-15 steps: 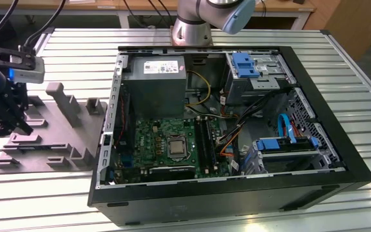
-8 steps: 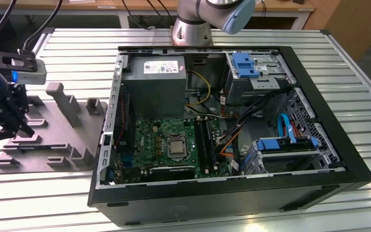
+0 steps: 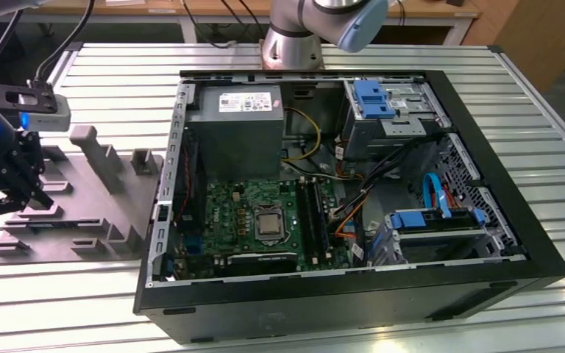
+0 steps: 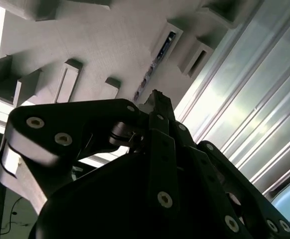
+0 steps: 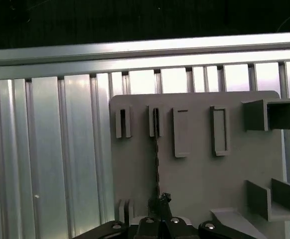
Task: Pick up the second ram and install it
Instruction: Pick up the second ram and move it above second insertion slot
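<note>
The ram [image 5: 156,159] [image 4: 153,65] sits in the tray [image 5: 200,184], showing edge-on as a thin dark line in both wrist views. Its long axis runs the same way as the table [image 5: 45,159] slats. Its far end is tucked into a slot block [image 5: 150,122] close to the tray edge that faces the table's rim, and its near end sits in another slot block, beyond the gripper [image 5: 162,198] [image 4: 156,95]. The gripper hangs right over the ram's middle. The jaws are closed and have no hold on the ram.

It's tight around the far end. One more slot block [image 5: 122,123] stands just beside it on one flank and two [image 5: 181,133] [image 5: 219,130] on the other. Along the ram's middle the tray floor is bare on both sides. Tall blocks [image 5: 267,115] rise at the tray corner, well apart from the ram. Past the nearer flank the tray edge is close, and open slatted table runs beyond it.

In the exterior view the gripper [image 3: 6,202] sits over the tray's left part. The open case [image 3: 361,294] has its wall just beside the tray's right edge.
</note>
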Robot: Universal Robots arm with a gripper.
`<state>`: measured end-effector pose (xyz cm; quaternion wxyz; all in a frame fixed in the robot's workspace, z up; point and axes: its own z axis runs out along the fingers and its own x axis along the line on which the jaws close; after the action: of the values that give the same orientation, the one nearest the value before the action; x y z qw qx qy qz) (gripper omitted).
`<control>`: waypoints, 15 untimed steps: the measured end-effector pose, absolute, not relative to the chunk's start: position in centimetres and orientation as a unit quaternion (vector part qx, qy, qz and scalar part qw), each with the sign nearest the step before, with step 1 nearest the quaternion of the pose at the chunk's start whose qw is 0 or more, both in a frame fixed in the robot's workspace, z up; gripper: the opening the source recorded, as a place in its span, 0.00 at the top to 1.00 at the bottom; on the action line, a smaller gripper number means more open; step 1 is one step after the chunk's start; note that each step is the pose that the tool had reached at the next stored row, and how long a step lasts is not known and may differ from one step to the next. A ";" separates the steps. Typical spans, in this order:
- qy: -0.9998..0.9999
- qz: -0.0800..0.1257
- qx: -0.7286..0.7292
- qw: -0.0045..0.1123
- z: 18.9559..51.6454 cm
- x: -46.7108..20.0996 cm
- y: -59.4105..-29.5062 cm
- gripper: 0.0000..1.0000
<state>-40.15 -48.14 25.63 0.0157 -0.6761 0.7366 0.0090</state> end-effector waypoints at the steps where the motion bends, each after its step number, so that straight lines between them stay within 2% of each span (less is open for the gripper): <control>1: 0.736 0.009 -0.677 0.016 25.5 -40.3 -48.0 0.90; 15: 0.724 0.007 -0.689 0.018 23.5 -41.8 -47.7 0.90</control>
<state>-41.78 -47.68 23.53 0.0182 -0.6891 0.7244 0.0071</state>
